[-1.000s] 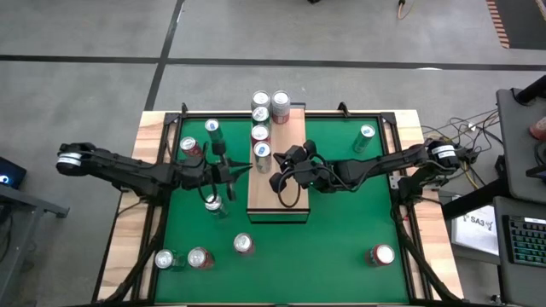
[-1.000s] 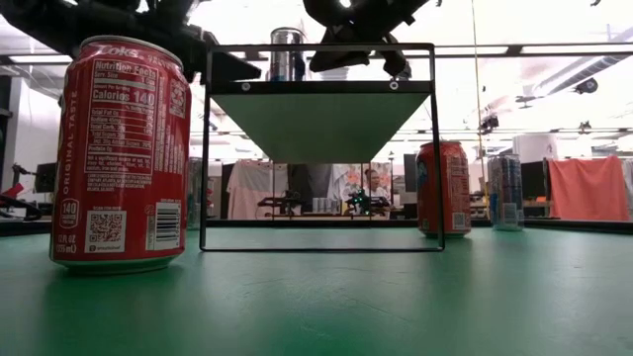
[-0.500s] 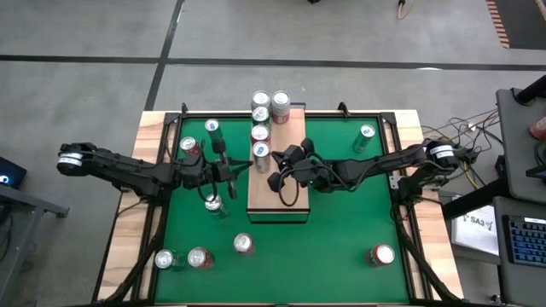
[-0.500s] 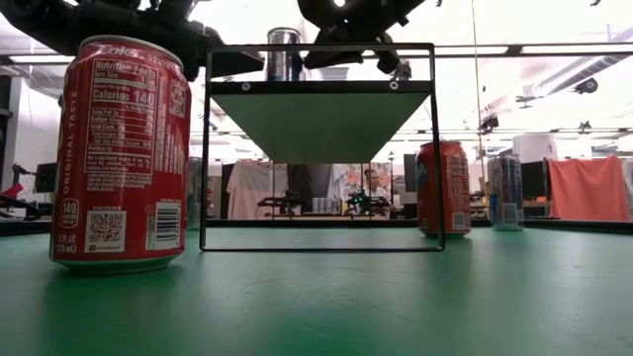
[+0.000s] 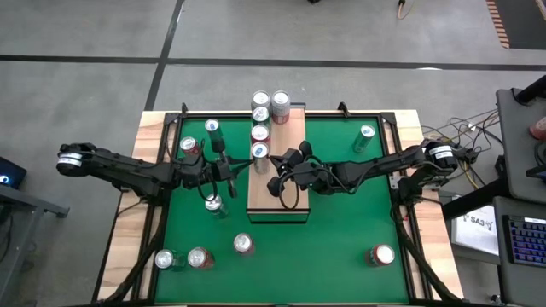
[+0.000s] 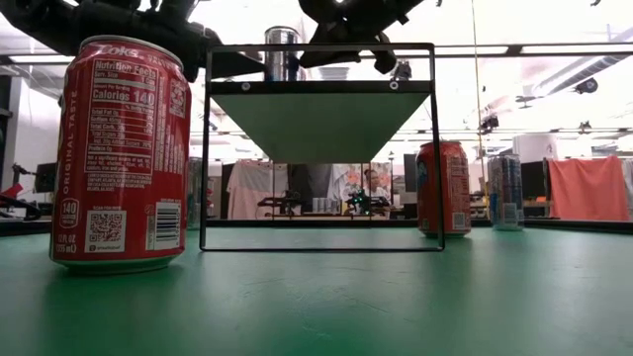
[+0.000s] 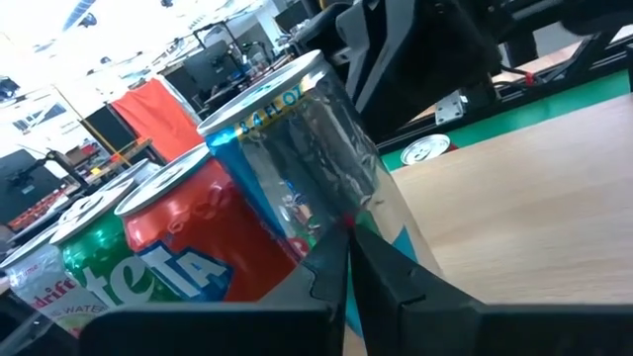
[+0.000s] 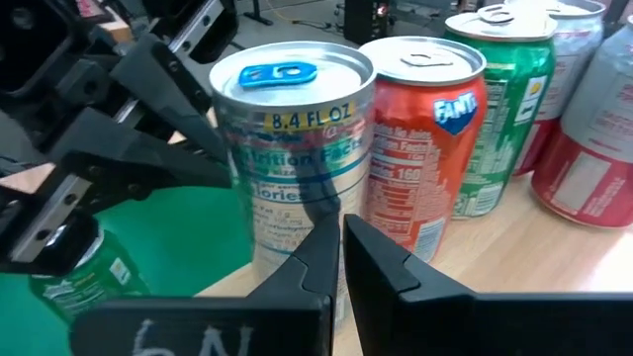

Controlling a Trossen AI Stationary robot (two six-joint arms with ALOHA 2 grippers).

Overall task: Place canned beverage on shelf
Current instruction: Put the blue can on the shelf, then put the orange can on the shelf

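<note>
the silver can (image 5: 260, 152) is standing upright on the shelf (image 5: 290, 200) at its left edge, last in a row that runs to the shelf's far end, with an orange fanta can (image 8: 420, 138) touching or all but touching it on the far side and a green can (image 8: 499, 104) beyond that. the risk, as i read it, is a knock: both grippers are crowded in tight, and any sideways drift of either could tip this tall slim can off the left edge onto the green mat (image 5: 341, 247), or shove it into the fanta and set the row rocking. the left gripper (image 5: 237, 167) comes in from the left edge side, its fingers (image 7: 331, 267) clenched together with nothing between them, tips right up against the silver can's lower wall; whether they actually touch it i cannot say for sure. the right gripper (image 5: 275, 181) hangs over the middle of the shelf, its fingers (image 8: 316, 252) also pressed shut and empty, pointing straight at the same can from close by. more cans wait out on the mat near its front edge and corners
</note>
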